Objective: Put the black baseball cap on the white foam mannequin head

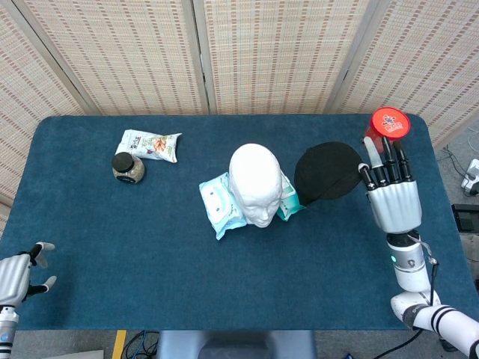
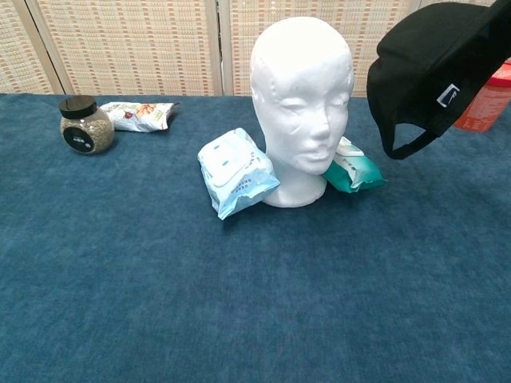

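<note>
The white foam mannequin head stands upright mid-table, facing me. My right hand holds the black baseball cap in the air, to the right of the mannequin head and apart from it. In the chest view the cap hangs tilted, its back strap and buckle toward me, and the right hand itself is out of that view. My left hand hovers open above the table's front left corner, holding nothing.
Two wipe packs lean against the mannequin base: a light blue one and a teal one. A red canister stands at the back right, just behind the cap. A dark-lidded jar and a snack packet sit back left.
</note>
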